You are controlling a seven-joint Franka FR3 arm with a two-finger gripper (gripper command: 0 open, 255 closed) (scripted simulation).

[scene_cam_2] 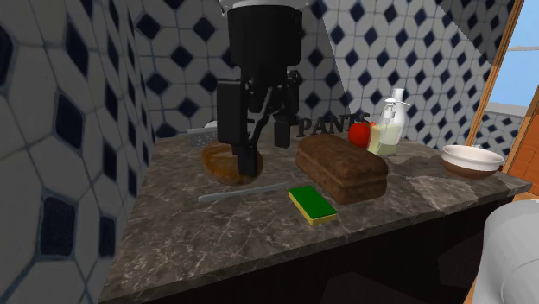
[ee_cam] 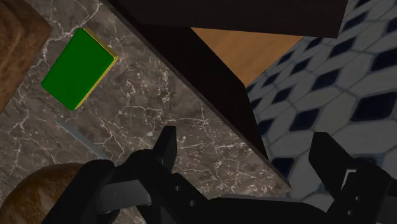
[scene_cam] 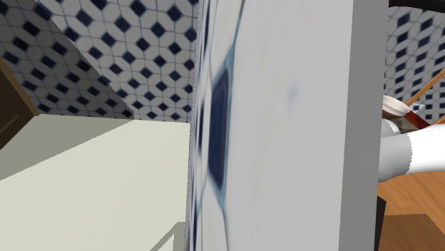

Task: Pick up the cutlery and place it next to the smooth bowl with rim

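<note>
Second exterior view, and the all-black two-finger gripper [scene_cam_2: 259, 142] hangs over the dark veined marble counter [scene_cam_2: 173, 250], just above a round brown bowl [scene_cam_2: 226, 164]. The jaws stand apart with nothing between them; the wrist view confirms it, bare counter showing between the fingers [ee_cam: 167, 145].

The cutlery, a slim grey piece [scene_cam_2: 246, 192], lies flat on the counter, in front of that brown bowl and just beside the green sponge with a yellow edge [scene_cam_2: 311, 205]. From the wrist camera it runs as a thin grey strip [ee_cam: 79, 137] off to the side of the gripper, not under it.

So nothing is done yet, as I read it: the grasp, the lift and the carry are all still to come. The likely goal is the white bowl with a brown underside [scene_cam_2: 471, 160] at the counter's far end, well apart from the cutlery, past the brown bread loaf [scene_cam_2: 341, 168]. Which of the two bowls is meant, I cannot say for sure.
</note>
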